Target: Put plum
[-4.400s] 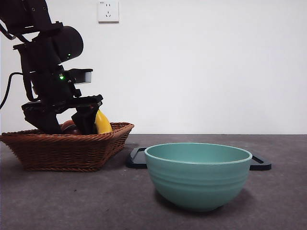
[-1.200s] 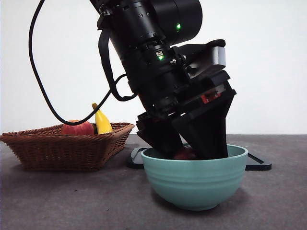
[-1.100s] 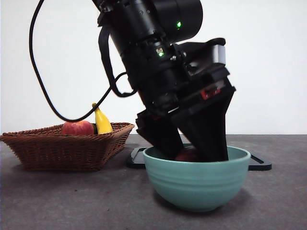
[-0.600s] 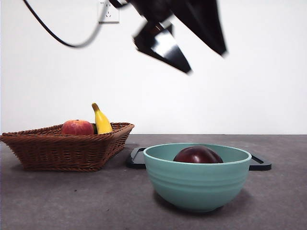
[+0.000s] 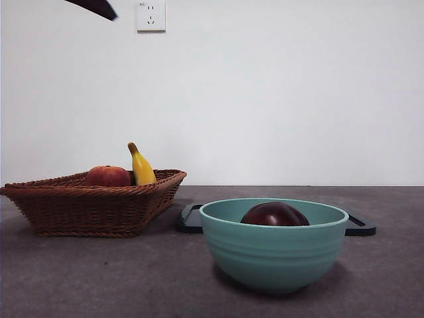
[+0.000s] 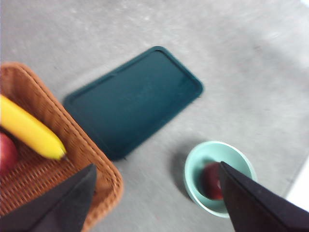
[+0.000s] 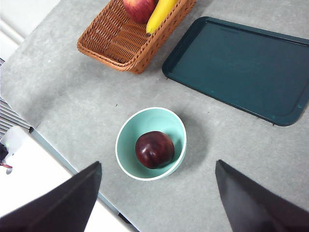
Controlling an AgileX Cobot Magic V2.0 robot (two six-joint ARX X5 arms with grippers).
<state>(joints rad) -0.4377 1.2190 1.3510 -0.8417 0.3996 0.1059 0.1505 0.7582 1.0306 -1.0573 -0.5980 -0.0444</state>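
Note:
The dark maroon plum (image 5: pixel 274 214) lies inside the teal bowl (image 5: pixel 273 248) at the table's front; nothing touches it. In the right wrist view the plum (image 7: pixel 154 149) shows from high above, in the middle of the bowl (image 7: pixel 126 135). My right gripper (image 7: pixel 158 163) hangs far above it, open and holding nothing. My left gripper (image 6: pixel 157 166) is also high up and open, with the bowl (image 6: pixel 193 164) and plum (image 6: pixel 212 181) far below by one jaw. In the front view only a black arm tip (image 5: pixel 93 6) shows at the top left corner.
A wicker basket (image 5: pixel 93 205) on the left holds a red apple (image 5: pixel 108 176) and a yellow banana (image 5: pixel 142 169). A dark flat tray (image 5: pixel 189 218) lies behind the bowl. The table's front edge (image 7: pixel 72 169) runs close to the bowl.
The big dark arm that had reached down into the bowl rose up and away to the upper left. The plum stayed in the bowl. Only the arm's tip shows now.

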